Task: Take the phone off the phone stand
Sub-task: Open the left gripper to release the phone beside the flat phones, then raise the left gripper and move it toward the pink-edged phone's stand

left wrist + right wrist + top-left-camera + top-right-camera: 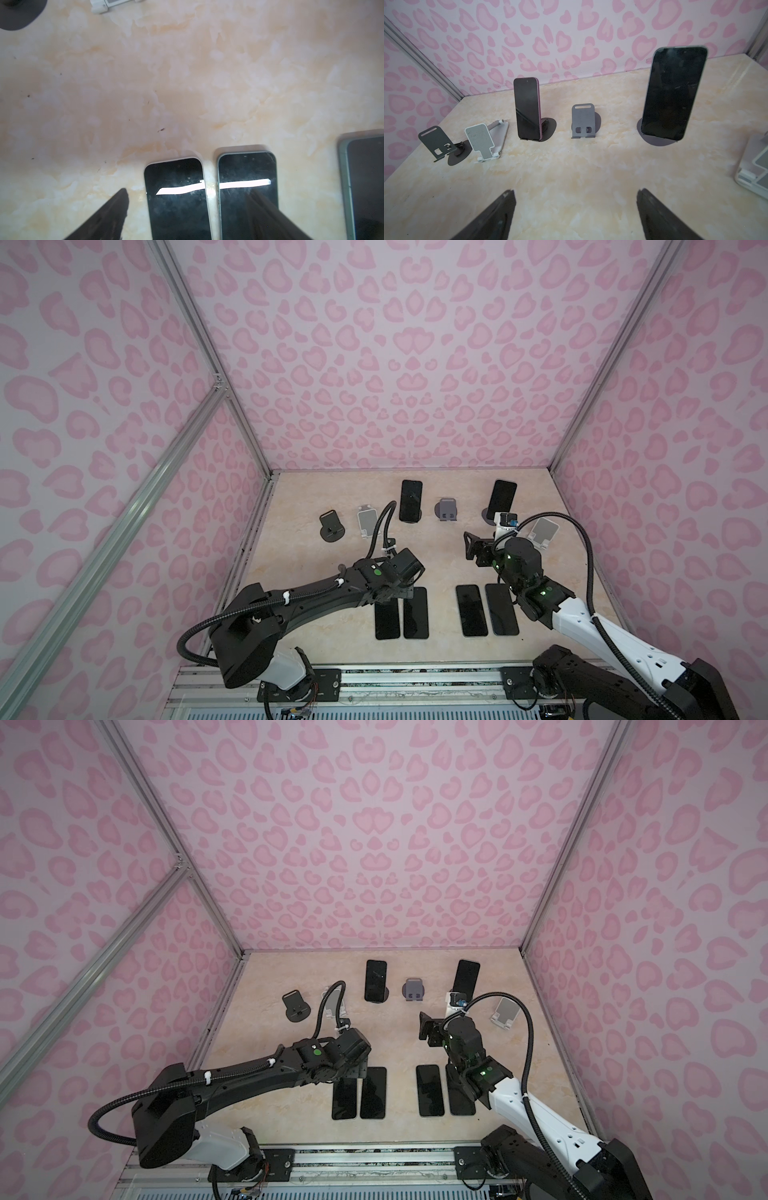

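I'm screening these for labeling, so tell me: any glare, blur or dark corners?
Left wrist view: a white glare strip crosses two flat phones, jaws blurred. Right wrist view: propped phones sharp, jaws soft. Both top views: sharp, walls dimmer toward the corners.

A robotics lab test cell, no home: pink heart-print wall panels (395, 344) framed by aluminium posts (209, 352), a marble-look tabletop (440, 560), and two robot arms (316, 593) bolted to a slotted rail (415, 680) along the near edge.
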Robot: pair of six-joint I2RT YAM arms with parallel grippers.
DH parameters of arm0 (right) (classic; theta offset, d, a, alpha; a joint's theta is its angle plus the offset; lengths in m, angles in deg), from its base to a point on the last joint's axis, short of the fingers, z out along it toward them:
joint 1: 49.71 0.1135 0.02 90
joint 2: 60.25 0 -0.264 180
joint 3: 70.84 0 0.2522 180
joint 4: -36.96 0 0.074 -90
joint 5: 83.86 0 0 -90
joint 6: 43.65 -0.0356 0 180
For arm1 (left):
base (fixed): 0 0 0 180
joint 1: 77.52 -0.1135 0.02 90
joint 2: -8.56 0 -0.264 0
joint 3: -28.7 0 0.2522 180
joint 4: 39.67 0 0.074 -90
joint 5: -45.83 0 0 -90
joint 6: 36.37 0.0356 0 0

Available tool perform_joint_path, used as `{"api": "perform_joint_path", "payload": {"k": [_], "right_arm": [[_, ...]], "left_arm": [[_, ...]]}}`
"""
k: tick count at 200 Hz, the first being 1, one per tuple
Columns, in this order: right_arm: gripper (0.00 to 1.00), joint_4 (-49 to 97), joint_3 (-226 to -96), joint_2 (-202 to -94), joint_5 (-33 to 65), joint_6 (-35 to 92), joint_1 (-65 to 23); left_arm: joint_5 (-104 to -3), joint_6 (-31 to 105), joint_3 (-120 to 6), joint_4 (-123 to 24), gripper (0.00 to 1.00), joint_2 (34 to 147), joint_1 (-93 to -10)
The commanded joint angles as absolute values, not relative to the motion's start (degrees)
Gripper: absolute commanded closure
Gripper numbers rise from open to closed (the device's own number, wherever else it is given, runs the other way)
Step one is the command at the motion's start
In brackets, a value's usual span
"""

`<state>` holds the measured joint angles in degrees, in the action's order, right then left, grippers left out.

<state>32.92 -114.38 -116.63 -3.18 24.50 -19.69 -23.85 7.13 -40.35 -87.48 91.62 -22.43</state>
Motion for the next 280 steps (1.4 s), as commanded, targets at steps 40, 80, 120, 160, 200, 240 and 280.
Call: {"api": "perform_joint_path", "payload": {"k": [40,80,120,160,200,240,280], "right_arm": [[0.07,33.4,-114.6,-116.2,-6.2,25.5,-19.0],[0.06,34.9,-113.4,-115.6,-9.0,25.3,-18.4],[0.06,35.9,-112.6,-115.0,-9.1,24.7,-18.3],[0.07,37.1,-112.0,-115.8,-10.4,23.7,-18.2],[0.14,40.9,-109.7,-116.4,-16.4,22.7,-17.6],[0.11,40.2,-110.3,-117.7,-16.3,21.5,-17.5],[0.09,38.4,-111.0,-117.6,-15.6,22.3,-17.6]], "left_arm": [[-21.4,10.4,-39.8,-90.3,0.08,78.6,-22.4],[-17.7,11.2,-38.1,-90.1,0.08,67.2,-22.4],[-13.3,11.4,-35.9,-89.3,0.09,57.2,-22.4],[-7.9,15.4,-36.6,-88.1,0.08,48.8,-22.4],[-2.5,19.5,-36.7,-86.2,0.07,44.1,-22.4],[-2.7,26.7,-34.0,-81.2,0.07,41.8,-22.4],[-4.8,29.1,-33.6,-78.3,0.01,42.4,-22.4]]}}
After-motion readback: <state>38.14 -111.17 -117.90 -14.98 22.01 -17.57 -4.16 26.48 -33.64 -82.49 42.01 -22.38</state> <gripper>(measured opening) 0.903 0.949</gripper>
